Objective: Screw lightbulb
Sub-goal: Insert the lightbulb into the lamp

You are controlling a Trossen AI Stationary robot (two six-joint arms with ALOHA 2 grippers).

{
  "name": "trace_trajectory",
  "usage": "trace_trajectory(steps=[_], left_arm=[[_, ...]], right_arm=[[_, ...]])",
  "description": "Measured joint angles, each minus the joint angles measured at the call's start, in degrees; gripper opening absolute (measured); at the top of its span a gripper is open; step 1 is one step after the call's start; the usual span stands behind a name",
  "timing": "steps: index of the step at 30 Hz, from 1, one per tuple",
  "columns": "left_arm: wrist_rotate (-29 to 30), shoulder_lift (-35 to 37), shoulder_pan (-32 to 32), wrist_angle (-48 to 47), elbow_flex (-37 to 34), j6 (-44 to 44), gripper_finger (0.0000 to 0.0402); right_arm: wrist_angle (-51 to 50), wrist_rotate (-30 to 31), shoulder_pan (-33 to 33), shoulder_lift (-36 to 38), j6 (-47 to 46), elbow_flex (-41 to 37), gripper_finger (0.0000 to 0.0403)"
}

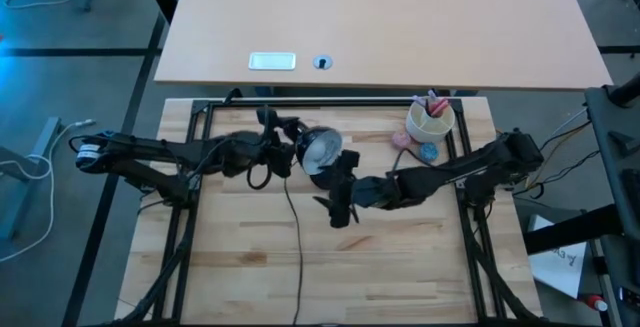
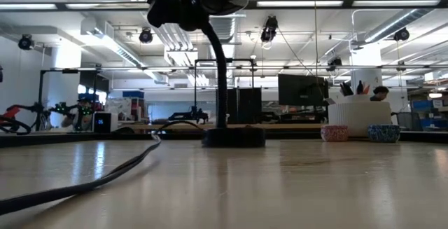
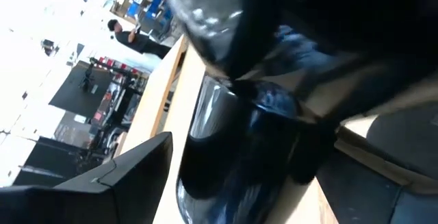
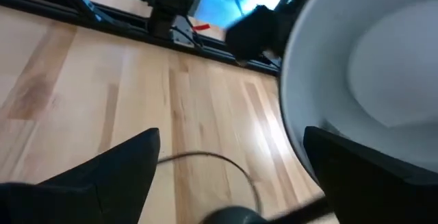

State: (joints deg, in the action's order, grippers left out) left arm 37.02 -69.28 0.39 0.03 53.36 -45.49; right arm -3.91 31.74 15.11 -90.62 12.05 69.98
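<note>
left hand (image 1: 272, 152) gripping lamp (image 1: 318, 148), no readable writing

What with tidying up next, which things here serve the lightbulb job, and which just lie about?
In use: matte white globe lightbulb; black desk lamp with silvery shade.
Lying about: white cup of pens; small pink pot; small blue pot.

Two dark, jointed arms with black cabling; the right pincer (image 4: 233, 166) has broad matte-black fingers (image 4: 102, 169)
</note>
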Motion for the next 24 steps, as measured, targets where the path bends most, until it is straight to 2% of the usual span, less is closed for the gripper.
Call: trace_trajectory(steps=[8,18,20,24], left_arm=[[-0.02,0.00,0.41,0.01,0.00,2.47,0.0327],[-0.02,0.02,0.47,-0.28,-0.79,2.68,0.0327],[-0.07,0.02,0.47,-0.07,-1.14,2.72,0.0327],[-0.36,-0.07,0.47,-0.48,-1.36,2.67,0.0320]], right_arm=[[-0.23,-1.88,0.00,-4.45,0.33,6.20,0.0355],[-6.63,-1.52,1.50,-0.84,3.77,8.19,0.0355],[-6.67,1.32,2.49,-0.61,6.16,8.19,0.0355],[-5.45,11.63,3.96,-0.38,16.06,8.59,0.0355]])
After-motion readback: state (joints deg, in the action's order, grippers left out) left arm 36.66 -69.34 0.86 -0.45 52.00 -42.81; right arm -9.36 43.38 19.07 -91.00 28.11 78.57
